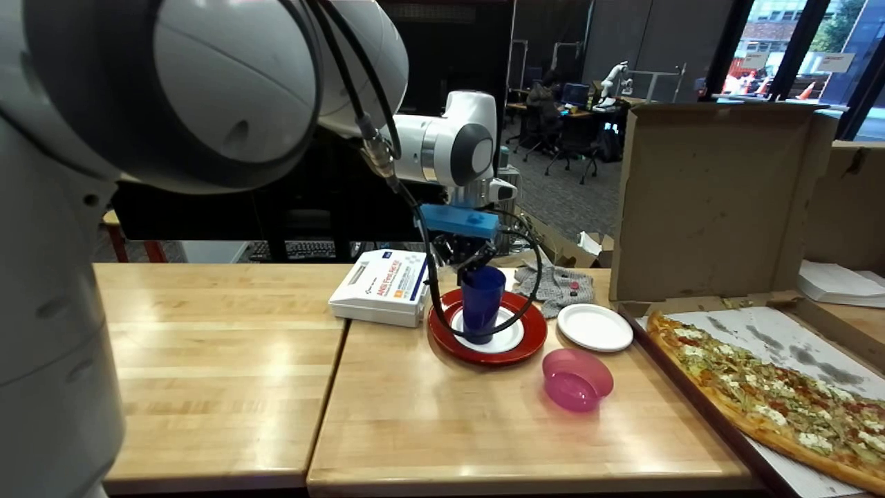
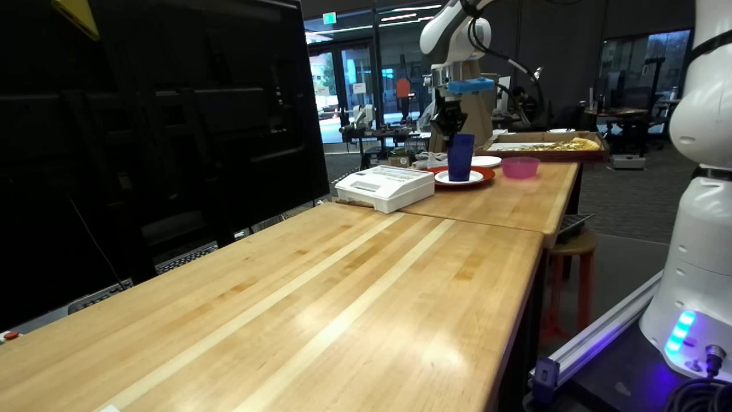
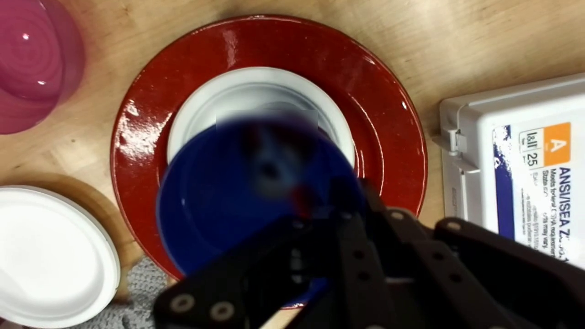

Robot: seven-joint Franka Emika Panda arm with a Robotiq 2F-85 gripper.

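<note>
Your gripper (image 1: 468, 271) is closed narrowly on the rim of a tall translucent blue plastic cup (image 1: 484, 304), which stands upright on a small round white plate (image 1: 510, 335) set within a broad glossy red plate (image 1: 534, 332). In an exterior view you find, just left of the red plate, a boxy white plastic first-aid kit (image 1: 380, 304) straddling the tabletop seam (image 1: 330, 394); at far right, a grey knitted cloth (image 1: 561, 285); at right, a shallow round white dish (image 1: 594, 327) between the red plate and an open brown cardboard pizza box (image 1: 719, 200); at near right, a round translucent pink bowl (image 1: 577, 380). Pale wooden tabletop (image 1: 429, 422) lies between the red plate and the near edge (image 1: 525, 485), continuing leftward beyond the seam.
</note>
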